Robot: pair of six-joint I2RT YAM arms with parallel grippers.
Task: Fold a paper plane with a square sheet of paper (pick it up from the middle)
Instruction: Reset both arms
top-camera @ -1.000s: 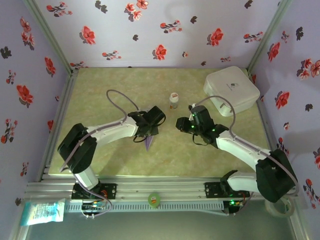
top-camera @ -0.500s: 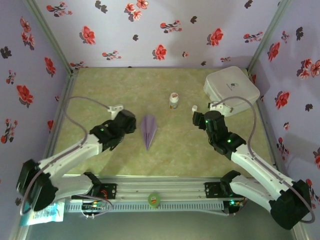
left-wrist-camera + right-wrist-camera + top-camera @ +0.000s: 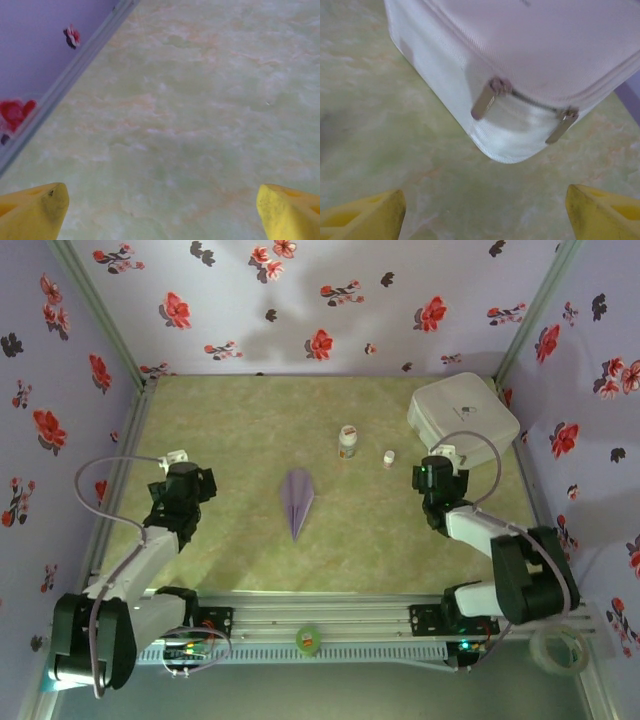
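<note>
Both spread wide and empty, I logged: left gripper (image 3: 162, 202) hung over tabletop (image 3: 200, 100) by the left wall (image 3: 40, 40), right gripper (image 3: 485, 207) faced the white zippered case (image 3: 530, 60), paper plane (image 3: 297, 502) lay flat mid-table between them.

**Lilac paper on marbled green**

We saw a pale lilac paper plane (image 3: 298, 502) on a table (image 3: 250, 430) of yellowish green, marbled with faint orange veins. The walls (image 3: 300, 300) were lilac, strewn with red and dark flowers. The box (image 3: 462, 420) was white with brassy zip pulls (image 3: 487, 100). The left arm (image 3: 140, 560) and right arm (image 3: 472, 527) were white with black joints. The left gripper (image 3: 160, 212) and right gripper (image 3: 485, 215) had yellow fingertips (image 3: 32, 212).
</note>
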